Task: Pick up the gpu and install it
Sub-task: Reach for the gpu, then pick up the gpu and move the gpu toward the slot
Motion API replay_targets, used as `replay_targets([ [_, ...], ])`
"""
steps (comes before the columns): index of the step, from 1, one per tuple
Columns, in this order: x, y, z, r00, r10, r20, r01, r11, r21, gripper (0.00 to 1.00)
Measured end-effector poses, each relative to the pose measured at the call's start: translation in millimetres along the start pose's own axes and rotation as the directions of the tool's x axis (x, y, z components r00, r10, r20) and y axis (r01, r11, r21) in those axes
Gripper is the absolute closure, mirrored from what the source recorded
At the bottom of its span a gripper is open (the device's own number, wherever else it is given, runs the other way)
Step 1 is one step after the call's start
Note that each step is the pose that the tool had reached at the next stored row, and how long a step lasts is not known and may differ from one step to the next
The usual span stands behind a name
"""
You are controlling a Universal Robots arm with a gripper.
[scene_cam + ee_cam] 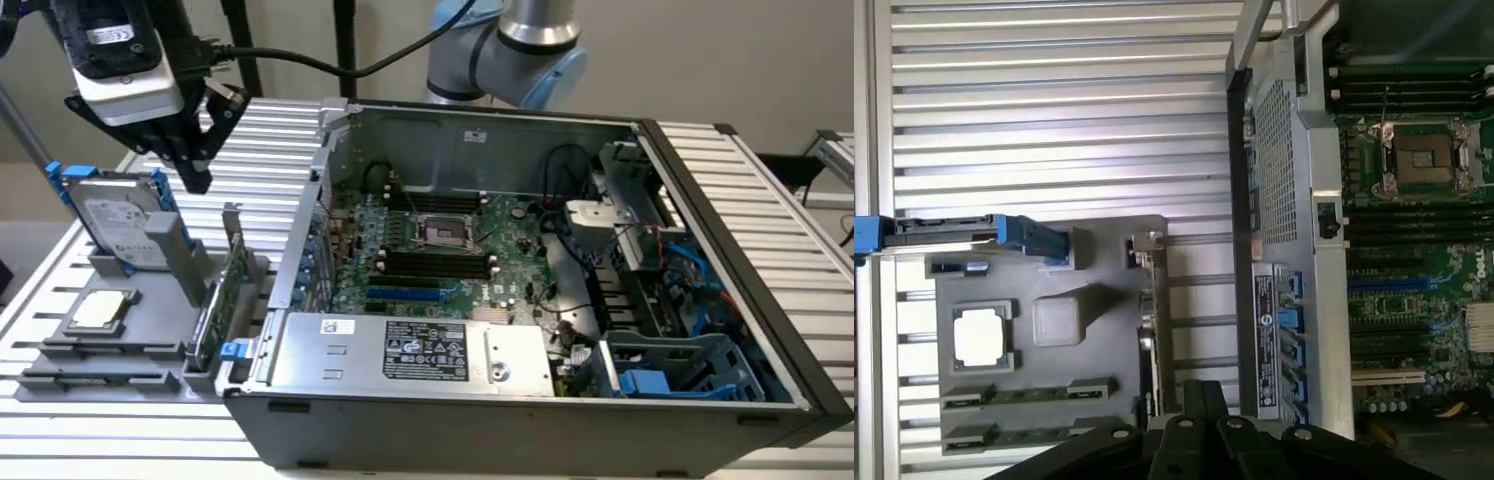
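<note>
Clenched gripper (196, 183) over the gpu (218, 300), beside the computer case (534, 440)

The gripper's fingers are pressed together and grasp nothing. It hangs just outside the case's side wall. The gpu stands on edge in a grey holder (80, 385) right against that wall, below the fingertips and apart from them. A hard drive (118, 225) and a CPU chip (104, 312) sit farther from the case.

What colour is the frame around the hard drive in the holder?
Blue; the frame shows best in the exterior view.
</note>
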State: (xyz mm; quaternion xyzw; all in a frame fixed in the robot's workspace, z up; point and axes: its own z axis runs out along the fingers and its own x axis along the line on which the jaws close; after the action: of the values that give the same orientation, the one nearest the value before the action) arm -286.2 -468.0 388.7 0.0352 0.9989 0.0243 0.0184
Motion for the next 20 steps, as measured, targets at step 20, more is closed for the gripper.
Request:
replay_targets([
  [20,18.1,-8.5,0.6,1.0000,0.000,0.0000,0.000,1.0000,0.0000,0.89],
])
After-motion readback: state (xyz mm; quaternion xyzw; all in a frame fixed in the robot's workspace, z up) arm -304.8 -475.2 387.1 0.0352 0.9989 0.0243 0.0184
